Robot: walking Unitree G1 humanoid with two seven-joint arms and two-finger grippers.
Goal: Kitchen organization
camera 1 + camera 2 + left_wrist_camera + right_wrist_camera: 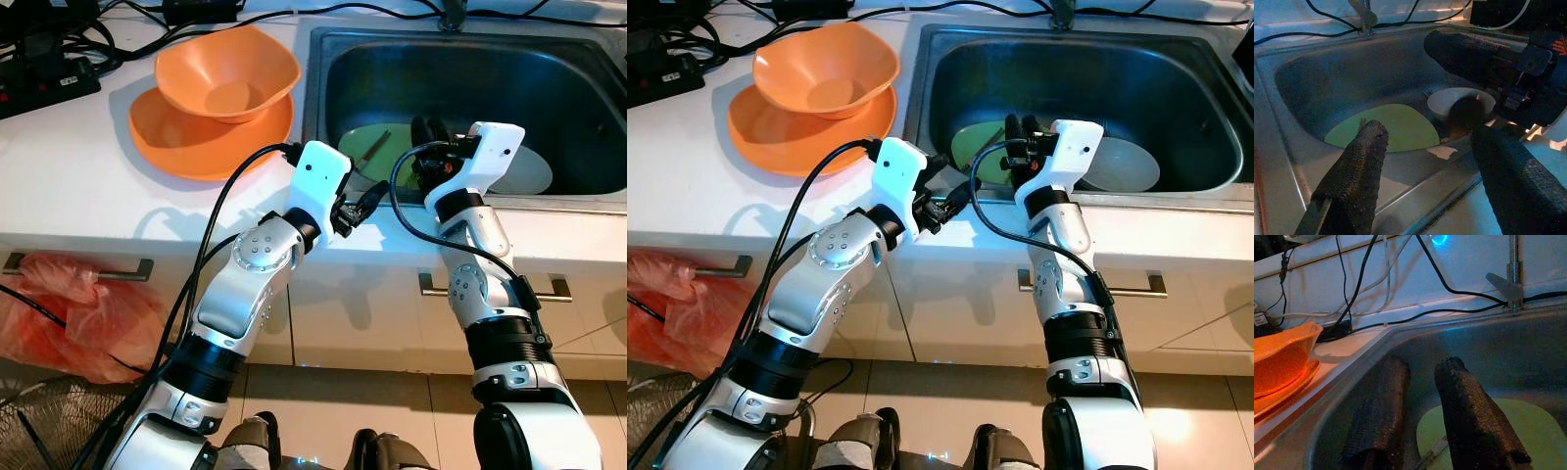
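A pale green plate (1383,128) lies flat on the floor of the steel sink (549,83), below and just beyond the right gripper (1422,382), which reaches over the sink's front rim with its two black fingers (1469,416) pointing forward over the basin. Those fingers stand only a narrow gap apart and hold nothing; a thin dark utensil (375,147) rests on the green plate to their left and well below them. A white bowl (524,171) sits on the sink floor beside the green one, on the far side of the right gripper from the left gripper. The left gripper (1427,144) hangs at the front edge of the sink, beside the right wrist, its fingers spread wide and empty, the green plate lying ahead of it and lower. On the white counter (88,157), well off to the left gripper's outer side, an orange bowl (227,70) sits on an orange plate (186,142).
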